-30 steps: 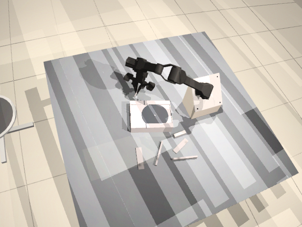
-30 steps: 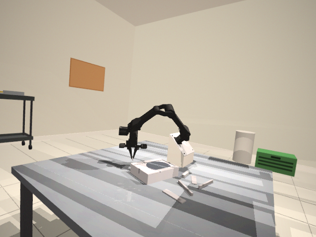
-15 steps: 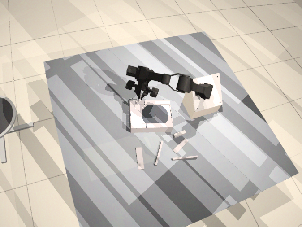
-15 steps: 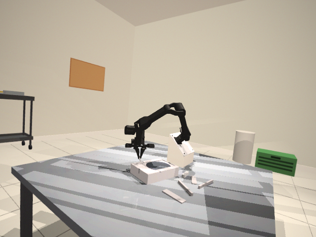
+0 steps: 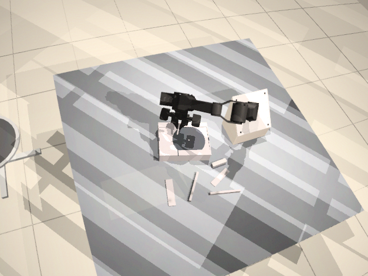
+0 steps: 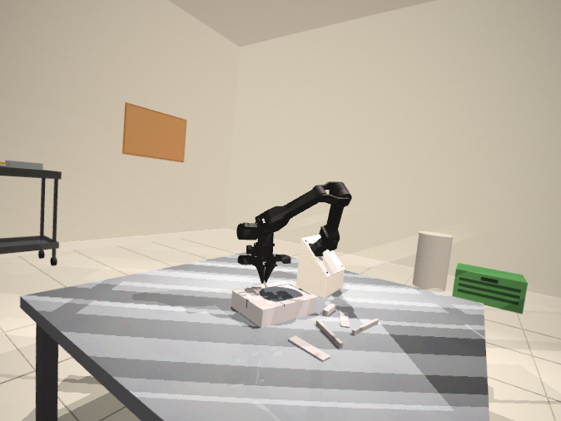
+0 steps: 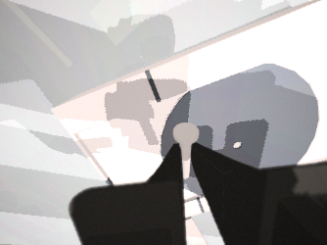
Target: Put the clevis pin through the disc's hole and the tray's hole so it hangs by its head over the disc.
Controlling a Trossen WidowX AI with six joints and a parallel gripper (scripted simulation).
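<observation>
Black all over, clenching the pale, round-headed steel clevis pin (image 5: 178, 130) (image 6: 265, 284) (image 7: 186, 132) between the 2 tapered fingertips of the parallel-jaw gripper (image 5: 178, 127) (image 6: 264, 281) (image 7: 186, 145), above the pale, rectangular, rimmed steel tray (image 5: 184, 157) (image 6: 290, 312) (image 7: 134, 165) and to one side of the small hole (image 5: 189, 139) (image 7: 237, 145) in the wide, grey aluminium disc (image 5: 200, 135) (image 6: 295, 292) (image 7: 289, 116) lying flat inside.

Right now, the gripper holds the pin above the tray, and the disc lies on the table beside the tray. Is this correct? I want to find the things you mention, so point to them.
Not quite: the disc (image 5: 199, 135) (image 7: 294, 111) lies inside the tray (image 5: 184, 157) (image 6: 290, 312), as the top view shows. The gripper (image 5: 178, 133) (image 6: 264, 281) (image 7: 186, 147) does hold the pin (image 5: 178, 128) (image 7: 186, 132) above the tray.
</observation>
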